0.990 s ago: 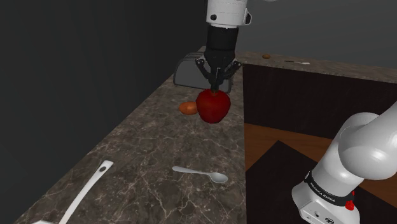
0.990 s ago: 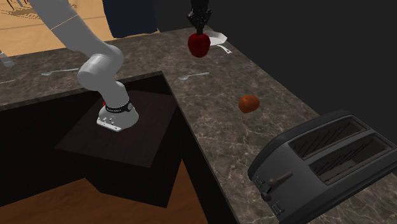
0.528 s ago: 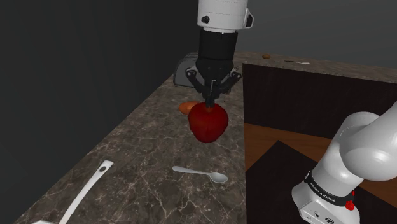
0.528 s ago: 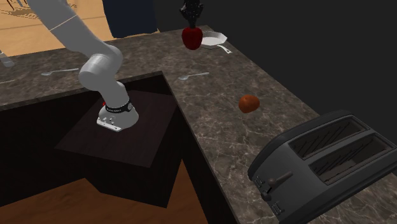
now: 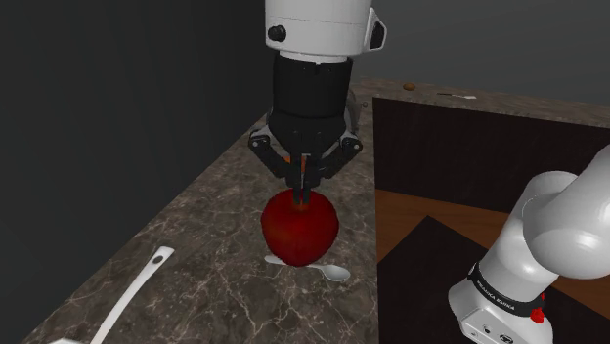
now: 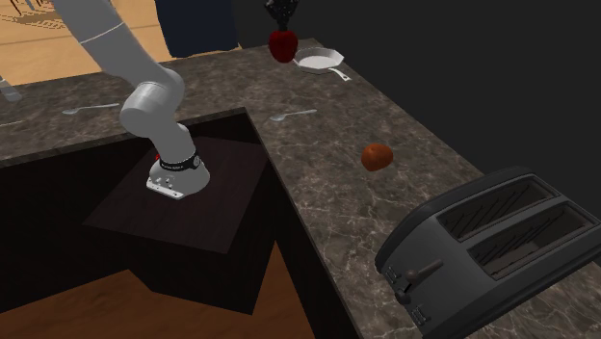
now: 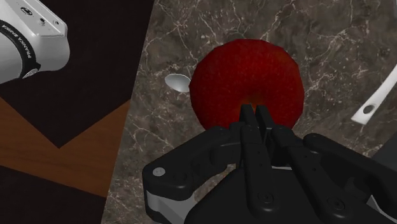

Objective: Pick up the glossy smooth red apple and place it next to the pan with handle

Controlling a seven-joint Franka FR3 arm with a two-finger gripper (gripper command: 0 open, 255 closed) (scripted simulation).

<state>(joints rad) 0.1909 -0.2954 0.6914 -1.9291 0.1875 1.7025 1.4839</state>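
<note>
A glossy red apple (image 5: 300, 227) hangs in the air above the dark marble counter (image 5: 205, 225). My black gripper (image 5: 304, 192) is shut on its top, the fingers pinched together at the stem dimple. In the wrist view the apple (image 7: 248, 79) sits just beyond the gripper (image 7: 254, 118). From the second exterior view, the apple (image 6: 282, 45) hangs under the gripper (image 6: 281, 16), just left of the white pan with handle (image 6: 318, 64). The pan's white handle (image 5: 137, 288) lies at the shoulder view's lower left, and its handle (image 7: 375, 105) also appears beside the apple.
A white spoon (image 5: 327, 271) lies on the counter under the apple. An orange-brown round thing (image 6: 377, 156) and a dark toaster (image 6: 491, 246) sit farther along the counter. The arm's stand (image 6: 173, 178) is in a recess beside the counter edge.
The arm has carried the apple along the counter, away from the toaster and the orange thing, toward the pan. The grip has stayed shut.
</note>
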